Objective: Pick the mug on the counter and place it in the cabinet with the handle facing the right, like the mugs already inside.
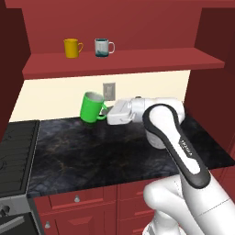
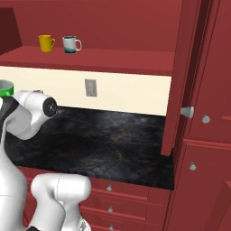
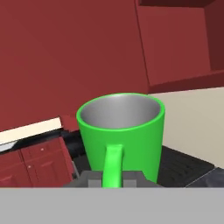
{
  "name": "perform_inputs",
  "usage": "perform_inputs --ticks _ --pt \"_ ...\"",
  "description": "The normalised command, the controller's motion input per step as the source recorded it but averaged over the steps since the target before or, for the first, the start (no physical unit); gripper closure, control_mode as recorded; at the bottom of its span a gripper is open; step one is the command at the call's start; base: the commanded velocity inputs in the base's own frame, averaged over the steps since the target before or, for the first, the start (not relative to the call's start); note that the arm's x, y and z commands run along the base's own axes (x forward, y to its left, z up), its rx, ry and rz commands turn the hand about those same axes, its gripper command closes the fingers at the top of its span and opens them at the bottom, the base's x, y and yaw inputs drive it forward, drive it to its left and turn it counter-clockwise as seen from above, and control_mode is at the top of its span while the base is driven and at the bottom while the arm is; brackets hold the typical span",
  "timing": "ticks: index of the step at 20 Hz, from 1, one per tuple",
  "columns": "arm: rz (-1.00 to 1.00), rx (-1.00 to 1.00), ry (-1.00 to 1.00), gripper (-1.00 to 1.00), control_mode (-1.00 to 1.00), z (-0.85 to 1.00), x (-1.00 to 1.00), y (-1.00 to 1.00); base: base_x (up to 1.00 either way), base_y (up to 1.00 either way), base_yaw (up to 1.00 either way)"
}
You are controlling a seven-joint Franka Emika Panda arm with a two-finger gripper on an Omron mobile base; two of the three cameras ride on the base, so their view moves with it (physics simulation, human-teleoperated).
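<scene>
The gripper (image 1: pixel 106 115) is clamped on the handle (image 3: pixel 113 165) of the mug (image 1: pixel 92 107), holding it above the counter (image 1: pixel 92 156), slightly tilted. Gripping there keeps the handle's direction controllable for the cabinet (image 1: pixel 137 62) shelf above.

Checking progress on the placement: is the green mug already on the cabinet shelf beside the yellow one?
No. The green mug hangs below the shelf, held by its handle at the gripper, above the counter.

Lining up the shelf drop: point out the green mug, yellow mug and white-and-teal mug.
green mug (image 1: pixel 92 108), left base view, outer wall.
yellow mug (image 1: pixel 71 47), left base view, body.
white-and-teal mug (image 1: pixel 102 47), left base view, body.
</scene>
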Motion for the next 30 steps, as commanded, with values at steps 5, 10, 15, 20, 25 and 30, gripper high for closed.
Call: perform_inputs --ticks 5,10,15,20,25,30 --pt "0.01 -0.05 0.14 1.0 -1.0 0.82 -0.29 -0.25 0.0 0.0 0.0" --pt "0.02 -0.08 0.09 1.0 -1.0 0.71 -0.48 -0.48 0.0 0.0 0.0" --pt "0.0 -0.23 -0.01 1.0 -1.0 0.34 -0.33 -0.6 0.0 0.0 0.0" --pt "0.0 -0.24 -0.05 1.0 -1.0 0.39 -0.13 -0.68 0.0 0.0 0.0" --pt "0.0 -0.21 -0.11 1.0 -1.0 0.29 -0.1 -0.51 0.0 0.0 0.0" --pt "0.0 -0.07 -0.15 1.0 -1.0 0.02 -0.13 -0.54 0.0 0.0 0.0"
